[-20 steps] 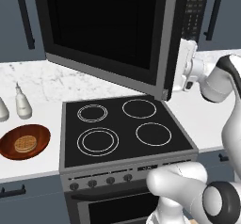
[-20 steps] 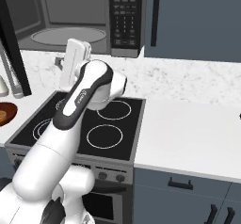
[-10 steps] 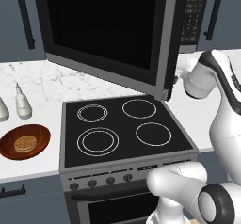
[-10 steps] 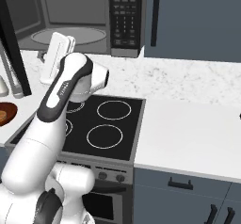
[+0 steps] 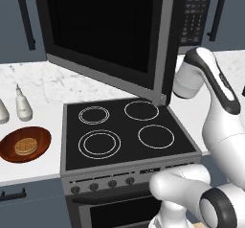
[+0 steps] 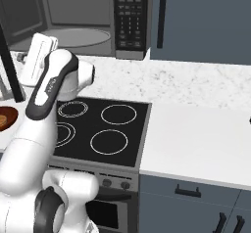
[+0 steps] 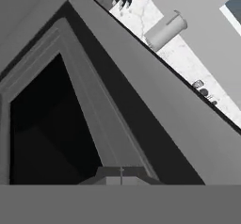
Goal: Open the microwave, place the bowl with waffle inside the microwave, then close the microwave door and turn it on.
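Note:
The microwave sits above the counter, its grey cavity and glass turntable exposed. The microwave door stands swung wide open over the stove. My gripper is shut and empty, held close to the door's inner face, beside the dark window. The white hand sits between the door's edge and the cavity. The reddish-brown bowl rests on the counter left of the stove, with the waffle in it, far from the gripper.
The black four-ring stove lies below the door. Two white bottles stand behind the bowl. The keypad is right of the cavity. A white cylinder lies on the counter past the door. Bare counter stretches right.
The hand has swung left from beside the door's free edge to behind the door, close to its inner face. The door has swung a little further open; bowl and waffle have not moved.

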Available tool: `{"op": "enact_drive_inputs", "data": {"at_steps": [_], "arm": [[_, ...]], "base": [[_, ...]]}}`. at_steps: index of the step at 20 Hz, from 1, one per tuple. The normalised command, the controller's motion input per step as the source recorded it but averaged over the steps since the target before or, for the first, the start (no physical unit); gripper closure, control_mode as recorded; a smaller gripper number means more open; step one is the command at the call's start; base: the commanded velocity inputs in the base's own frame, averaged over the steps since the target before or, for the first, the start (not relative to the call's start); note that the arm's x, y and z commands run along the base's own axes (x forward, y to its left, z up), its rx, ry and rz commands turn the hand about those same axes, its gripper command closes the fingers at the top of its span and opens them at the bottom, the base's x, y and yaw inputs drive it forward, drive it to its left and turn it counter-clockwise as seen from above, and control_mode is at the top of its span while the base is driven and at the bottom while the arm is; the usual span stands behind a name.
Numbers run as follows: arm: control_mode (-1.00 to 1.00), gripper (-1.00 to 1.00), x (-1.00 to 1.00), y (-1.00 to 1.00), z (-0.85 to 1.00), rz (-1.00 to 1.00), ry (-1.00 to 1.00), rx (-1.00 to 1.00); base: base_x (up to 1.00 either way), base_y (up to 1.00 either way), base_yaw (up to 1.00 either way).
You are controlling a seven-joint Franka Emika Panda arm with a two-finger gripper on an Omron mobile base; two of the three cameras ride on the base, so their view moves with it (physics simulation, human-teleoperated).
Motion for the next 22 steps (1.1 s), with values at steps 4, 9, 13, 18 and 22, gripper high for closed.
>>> {"op": "enact_drive_inputs", "data": {"at_steps": [4, 9, 13, 18, 22], "arm": [[-1.00, 1.00, -0.31, 0.68, 0.21, 0.08, 0.15, -0.04], [-1.00, 1.00, -0.10, 0.83, 0.07, 0.02, 0.18, -0.09], [-1.00, 1.00, 0.00, 1.00, 0.00, 0.00, 0.23, -0.16], [-1.00, 1.00, 0.00, 1.00, 0.00, 0.00, 0.21, -0.15], [-1.00, 1.00, -0.11, 0.48, 0.00, 0.00, 0.07, -0.06]], "base": [[0.00, 0.00, 0.00], [0.00, 0.00, 0.00], [0.00, 0.00, 0.00], [0.00, 0.00, 0.00], [0.00, 0.00, 0.00]]}}
